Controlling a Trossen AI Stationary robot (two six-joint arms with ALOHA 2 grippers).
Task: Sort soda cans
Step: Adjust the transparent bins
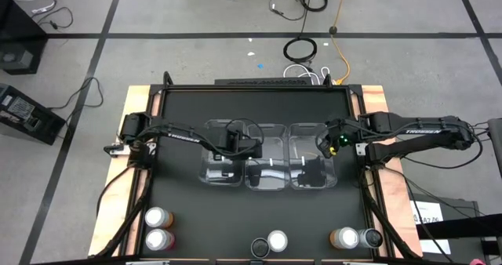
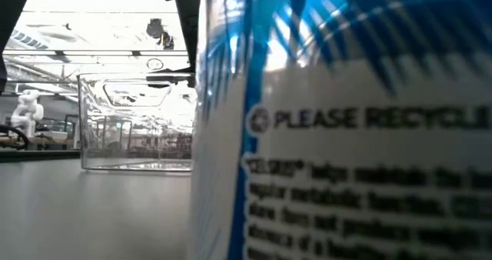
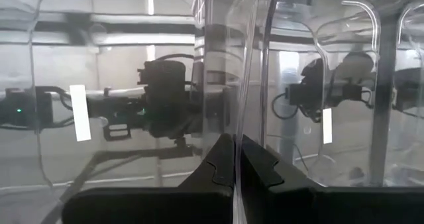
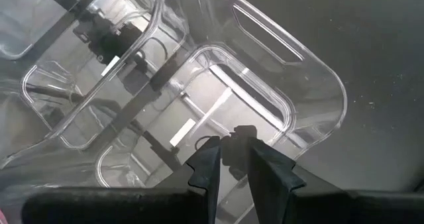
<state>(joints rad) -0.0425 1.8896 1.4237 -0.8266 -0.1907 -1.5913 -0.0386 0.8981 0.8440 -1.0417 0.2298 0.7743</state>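
Note:
Several soda cans stand along the table's near edge: two at the left (image 1: 157, 216) (image 1: 157, 239), two at the middle (image 1: 277, 240), and two at the right (image 1: 343, 237) (image 1: 369, 237). In the low view one blue-and-white can (image 2: 346, 137) fills the middle and right of the picture. Three clear bins stand side by side at the table's middle (image 1: 223, 161) (image 1: 267, 167) (image 1: 314, 163). My left gripper (image 1: 255, 150) (image 3: 236, 148) is shut, pointing steeply down where the left and middle bins meet. My right gripper (image 1: 321, 149) (image 4: 234, 154) hangs over the right bin (image 4: 278, 98), its fingers a narrow gap apart. My left gripper points down at the adjoining walls (image 3: 235, 65) of the left and middle bins. I cannot tell whether its shut fingers touch them. My right gripper's fingers stand over the right bin's inside, near its wall. I cannot tell whether clear plastic lies between them.
Both arms reach in over the row of bins from the table's left and right sides. A free strip of black tabletop (image 1: 259, 210) lies between the bins and the cans. The table has raised wooden borders (image 1: 118, 194). Cables lie on the floor beyond the far edge.

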